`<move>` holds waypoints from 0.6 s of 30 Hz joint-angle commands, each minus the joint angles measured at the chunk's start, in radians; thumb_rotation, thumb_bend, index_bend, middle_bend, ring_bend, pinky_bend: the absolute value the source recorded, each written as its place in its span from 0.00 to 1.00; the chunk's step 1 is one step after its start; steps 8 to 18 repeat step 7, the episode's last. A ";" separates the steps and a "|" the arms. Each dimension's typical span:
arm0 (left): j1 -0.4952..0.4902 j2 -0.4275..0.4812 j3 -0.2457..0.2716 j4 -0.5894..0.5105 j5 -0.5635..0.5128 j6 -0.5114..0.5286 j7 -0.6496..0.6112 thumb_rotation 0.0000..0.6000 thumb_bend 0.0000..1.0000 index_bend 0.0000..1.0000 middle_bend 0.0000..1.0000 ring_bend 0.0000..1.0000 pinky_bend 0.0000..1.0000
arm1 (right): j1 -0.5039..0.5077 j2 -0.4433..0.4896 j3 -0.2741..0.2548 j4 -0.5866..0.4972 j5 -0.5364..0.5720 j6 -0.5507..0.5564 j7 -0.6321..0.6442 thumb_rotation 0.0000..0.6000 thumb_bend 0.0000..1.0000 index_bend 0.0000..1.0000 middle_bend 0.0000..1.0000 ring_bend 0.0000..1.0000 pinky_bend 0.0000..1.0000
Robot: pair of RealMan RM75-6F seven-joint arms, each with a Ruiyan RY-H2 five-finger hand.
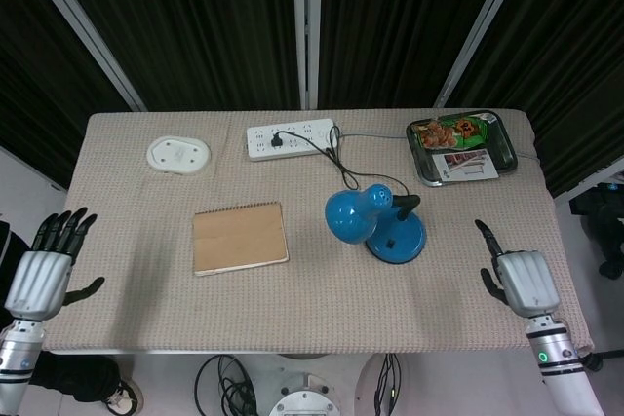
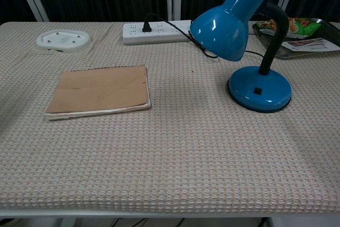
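Blue gooseneck desk lamp (image 1: 375, 221) stands top-heavy, cord trailing far; right robot hand (image 1: 515, 278), index finger and thumb out, empty, could tip it if it swings left; left robot hand (image 1: 44, 268) spread, well apart.

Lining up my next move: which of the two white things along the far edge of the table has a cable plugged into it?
The long white power strip, whose black plug and cord run to the blue lamp. The oval white holder further left has no cable.

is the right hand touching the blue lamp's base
Apart. The head view shows the right hand near the table's right edge, with bare tablecloth between it and the blue lamp. The chest view shows no hand at the base.
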 commanded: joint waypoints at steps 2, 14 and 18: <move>0.003 0.004 0.001 -0.003 0.004 0.008 -0.001 1.00 0.15 0.00 0.00 0.00 0.00 | -0.042 0.044 -0.001 0.022 0.019 -0.011 0.033 1.00 0.14 0.00 0.01 0.00 0.18; 0.008 0.008 0.002 -0.008 0.012 0.019 0.004 1.00 0.14 0.00 0.00 0.00 0.00 | -0.072 0.016 0.022 0.051 0.016 0.033 0.019 1.00 0.09 0.00 0.00 0.00 0.00; 0.008 0.008 0.002 -0.008 0.012 0.019 0.004 1.00 0.14 0.00 0.00 0.00 0.00 | -0.072 0.016 0.022 0.051 0.016 0.033 0.019 1.00 0.09 0.00 0.00 0.00 0.00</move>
